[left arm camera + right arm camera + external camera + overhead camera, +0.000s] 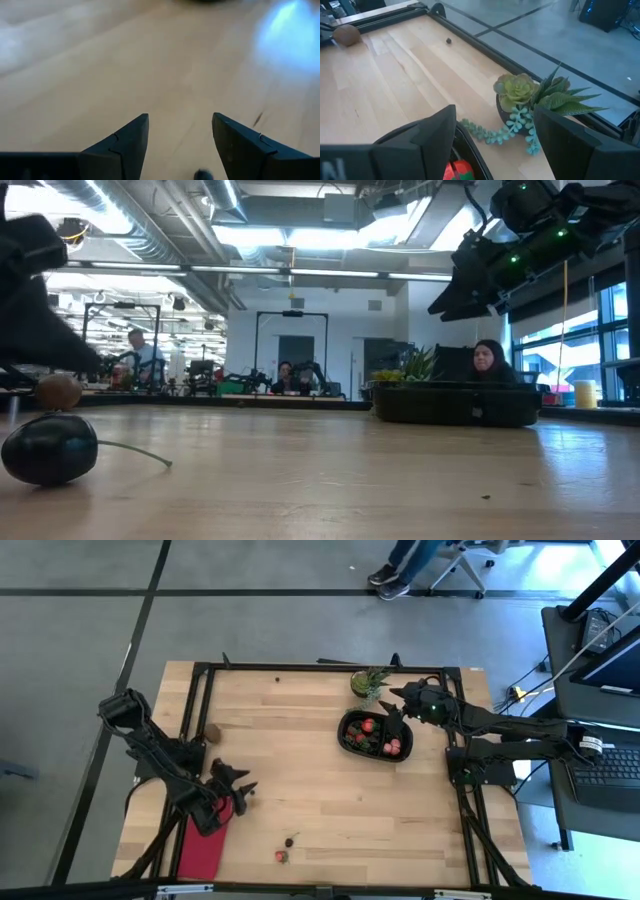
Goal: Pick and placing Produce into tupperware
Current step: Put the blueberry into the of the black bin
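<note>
The black oval tupperware [346, 732] sits at the table's far right and holds several red and pink produce pieces [368, 726]. My right gripper [392, 708] hovers open and empty over its far end. In the right wrist view its fingers [495, 112] frame the container's rim [471, 150] and a red piece [457, 171]. My left gripper [245, 790] is open and empty just above the bare wood [180, 120] at the near left. A dark berry [290, 841] and a red strawberry [281, 856] lie on the table near the front edge. The berry also shows in the low view [50, 448].
A green potted plant [368, 682] stands just beyond the tupperware, close to my right gripper. A brown round piece [212, 733] lies at the left and a small dark speck [278, 678] near the far edge. A red cloth [202, 850] lies at the near left corner.
</note>
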Robot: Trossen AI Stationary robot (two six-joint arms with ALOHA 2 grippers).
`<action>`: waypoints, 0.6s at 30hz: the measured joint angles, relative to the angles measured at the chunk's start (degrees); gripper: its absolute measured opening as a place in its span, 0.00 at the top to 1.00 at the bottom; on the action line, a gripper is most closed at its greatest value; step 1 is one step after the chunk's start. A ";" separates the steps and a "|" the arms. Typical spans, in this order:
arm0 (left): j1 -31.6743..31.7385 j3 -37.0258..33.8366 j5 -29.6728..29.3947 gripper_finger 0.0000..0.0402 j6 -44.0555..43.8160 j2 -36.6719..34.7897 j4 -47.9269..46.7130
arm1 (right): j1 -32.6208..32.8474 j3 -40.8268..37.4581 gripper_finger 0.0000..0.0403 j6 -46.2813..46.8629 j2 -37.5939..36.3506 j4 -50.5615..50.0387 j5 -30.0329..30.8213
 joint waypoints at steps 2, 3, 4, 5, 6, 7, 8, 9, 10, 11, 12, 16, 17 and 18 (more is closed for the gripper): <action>0.00 -0.42 1.94 0.48 -0.02 0.00 0.25 | 0.00 0.00 0.34 0.02 0.00 0.00 0.00; 0.00 -0.58 2.42 0.48 -0.02 0.00 0.44 | 0.01 0.00 0.34 0.02 0.00 0.00 0.00; 0.00 -0.70 2.71 0.48 0.00 0.00 0.73 | 0.02 0.00 0.34 0.02 0.00 0.00 0.00; 0.00 -0.75 3.07 0.48 0.00 0.00 1.09 | 0.01 0.00 0.34 0.02 0.00 0.01 0.00; 0.00 -0.78 3.40 0.48 0.03 0.00 1.38 | 0.00 0.00 0.34 0.02 0.00 0.00 0.00; 0.00 -0.80 3.80 0.48 0.54 0.00 1.68 | 0.02 0.00 0.34 0.02 0.00 0.00 0.00; 0.00 -0.80 4.24 0.48 1.90 0.00 2.51 | 0.02 0.00 0.34 0.02 0.00 0.02 0.00; 0.00 -0.80 4.65 0.48 3.95 0.00 3.80 | 0.02 0.00 0.34 0.02 0.00 0.02 0.00; 0.00 -0.80 4.93 0.48 6.36 0.00 5.24 | 0.00 0.00 0.34 0.02 0.00 0.02 0.00; 0.00 -0.80 5.01 0.48 8.94 0.00 6.67 | 0.02 0.00 0.34 0.04 0.00 0.04 0.00; 0.00 -0.80 5.03 0.48 11.74 0.00 8.32 | 0.01 0.00 0.34 0.08 0.00 0.07 0.00; 0.00 -0.80 6.96 0.48 18.84 0.00 12.09 | 0.02 0.00 0.34 0.25 0.00 0.09 0.00; 0.02 -0.80 7.46 0.48 18.98 0.00 12.18 | 0.02 0.00 0.34 0.39 0.00 0.11 0.00; 0.02 -0.80 7.97 0.48 19.00 0.00 12.10 | 0.01 0.00 0.34 1.14 0.00 0.09 0.00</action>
